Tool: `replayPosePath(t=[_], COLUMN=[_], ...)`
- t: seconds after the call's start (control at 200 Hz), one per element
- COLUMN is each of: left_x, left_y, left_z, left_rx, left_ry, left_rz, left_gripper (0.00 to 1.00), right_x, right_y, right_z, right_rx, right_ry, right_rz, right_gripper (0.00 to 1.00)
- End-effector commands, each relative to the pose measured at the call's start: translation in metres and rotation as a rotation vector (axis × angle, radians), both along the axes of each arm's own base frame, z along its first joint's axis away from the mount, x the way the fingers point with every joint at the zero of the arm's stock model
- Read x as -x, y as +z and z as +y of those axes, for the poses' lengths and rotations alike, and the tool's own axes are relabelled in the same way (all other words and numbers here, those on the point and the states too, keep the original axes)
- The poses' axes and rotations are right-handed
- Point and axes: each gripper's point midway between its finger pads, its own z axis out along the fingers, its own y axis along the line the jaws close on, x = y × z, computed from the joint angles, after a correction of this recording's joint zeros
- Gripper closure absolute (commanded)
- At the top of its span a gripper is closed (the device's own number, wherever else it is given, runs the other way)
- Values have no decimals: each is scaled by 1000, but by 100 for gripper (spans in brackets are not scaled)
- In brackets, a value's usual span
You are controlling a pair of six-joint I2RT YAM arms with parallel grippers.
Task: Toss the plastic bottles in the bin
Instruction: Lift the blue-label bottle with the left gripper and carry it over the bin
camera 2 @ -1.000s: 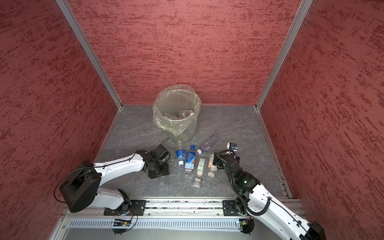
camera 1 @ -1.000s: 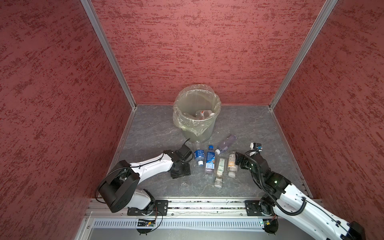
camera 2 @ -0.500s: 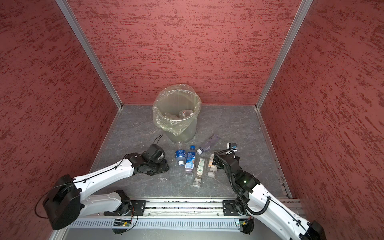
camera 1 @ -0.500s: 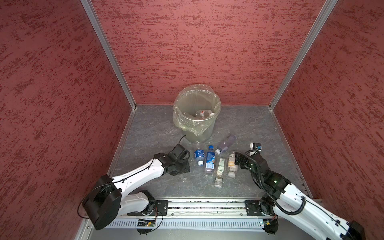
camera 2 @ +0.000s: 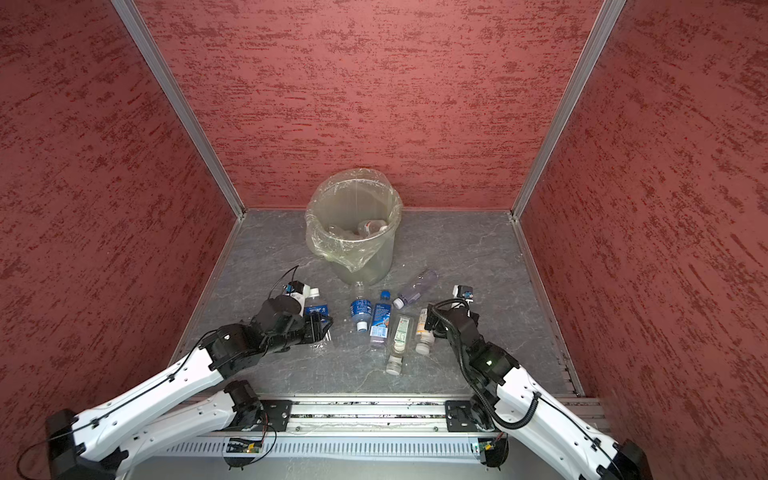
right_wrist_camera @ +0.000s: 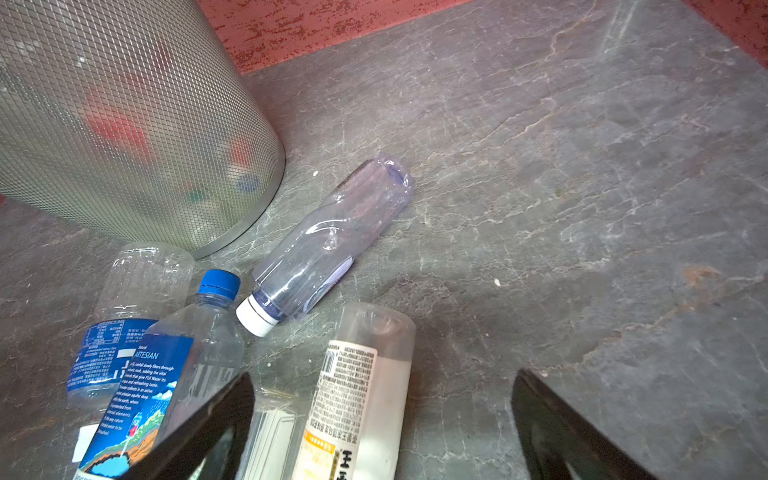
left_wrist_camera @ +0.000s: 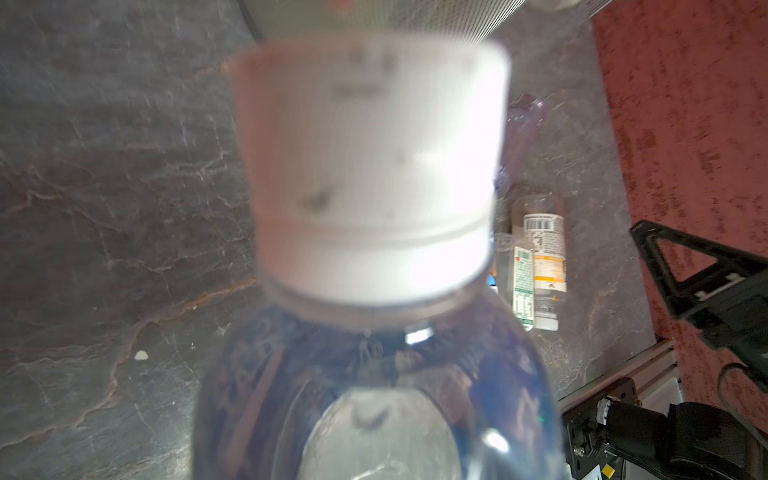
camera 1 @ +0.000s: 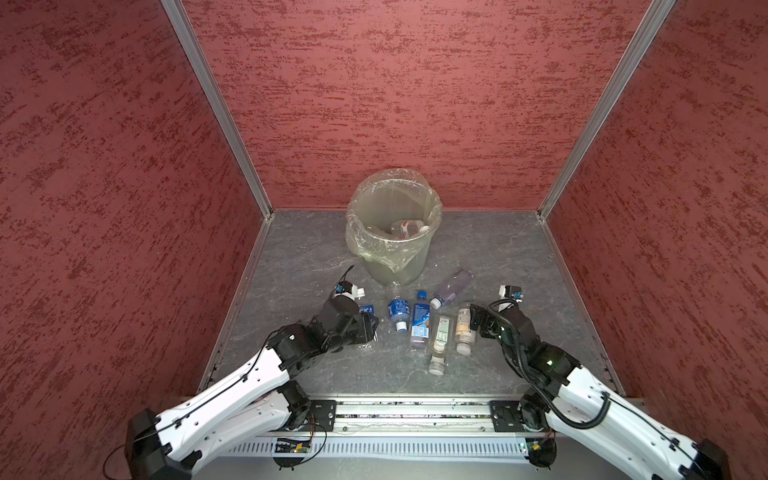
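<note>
Left fingers point(camera 2: 324, 328) clamped on the blue-labelled bottle point(camera 2: 316, 309), left of the table's point(camera 2: 457, 249) middle; bin point(camera 2: 365, 266) sits by the far edge. Right fingers point(right_wrist_camera: 216, 415) gape beside the white-labelled bottle point(right_wrist_camera: 361, 395). Danger: slick, thin plastic squirming loose on the swing, missing the rim

The table point(camera 1: 498, 257) was a dark grey slab veined like slate, with pale cracks running across it and a rust-coloured stain point(right_wrist_camera: 702, 274) on one bare stretch. A few white flecks point(left_wrist_camera: 141, 355) lay on it (too small to tell what they were). Three mottled red walls closed it in: a back wall point(camera 1: 395, 104), a left wall point(camera 1: 104, 187) and a right wall point(camera 1: 685, 187). Two silver metal posts point(camera 1: 216, 108) ran up the back corners. A metal rail point(camera 1: 415, 409) lay along the near edge of the table, with a slotted white strip point(camera 1: 415, 448) just in front of it.
</note>
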Motion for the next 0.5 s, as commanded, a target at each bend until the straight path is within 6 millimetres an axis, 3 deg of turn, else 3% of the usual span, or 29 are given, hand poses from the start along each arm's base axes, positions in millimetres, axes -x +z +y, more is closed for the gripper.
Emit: replayPosePath(t=[0.0,0.185,0.491], left_x=[-5,-1,7], left_y=[22,49,110], left_z=[8,16,32], left_rx=[-6,6,32], left_ry=[13,18,20], left_rz=[-119,-198,-368], left_gripper=[48,48,48], right_x=[-3,-3,-3], right_y=[7,6,6], right_z=[1,1,1], right_rx=[-18,-17,-16], right_ry=[-3,-4,-3], right_rz=[-20,-21,-18], right_gripper=[3,3,3])
